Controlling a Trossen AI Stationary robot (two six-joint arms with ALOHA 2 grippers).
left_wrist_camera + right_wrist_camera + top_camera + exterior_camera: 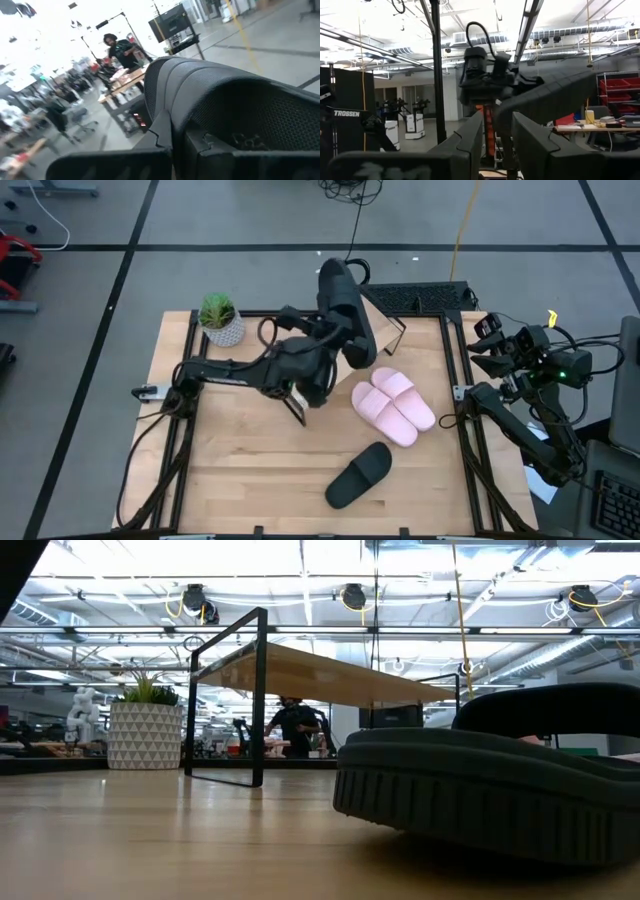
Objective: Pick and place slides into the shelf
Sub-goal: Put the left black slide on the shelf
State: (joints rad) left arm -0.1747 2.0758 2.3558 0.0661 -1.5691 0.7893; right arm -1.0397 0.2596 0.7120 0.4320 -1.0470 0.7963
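Observation:
My left gripper (318, 355) is shut on a black slide (347, 310) and holds it high over the table's far middle, in front of the wooden shelf (383, 317). That slide fills the left wrist view (230, 95) and shows in the right wrist view (555, 97). The shelf (320, 675) stands on its dark end frames. The pale pink pair (393, 406) lies side by side, soles down, right of centre. The second black slide (360, 476) rests sole down near the near edge and looms large in the low view (500, 790). My right gripper (490, 345) waits open at the table's right edge (497, 145). My left gripper pinches the black slide between its two fingers (110, 162) by one side edge, coming from the table's left. The slide is lifted clear and reaches away from the fingers toward the far edge. The fingers hide the exact place of contact.
A potted plant in a white patterned pot (220, 320) stands at the far left corner, also seen in the low view (145, 730). Bare wood lies across the near left of the table (230, 470). A person stands in the room behind (295, 725).

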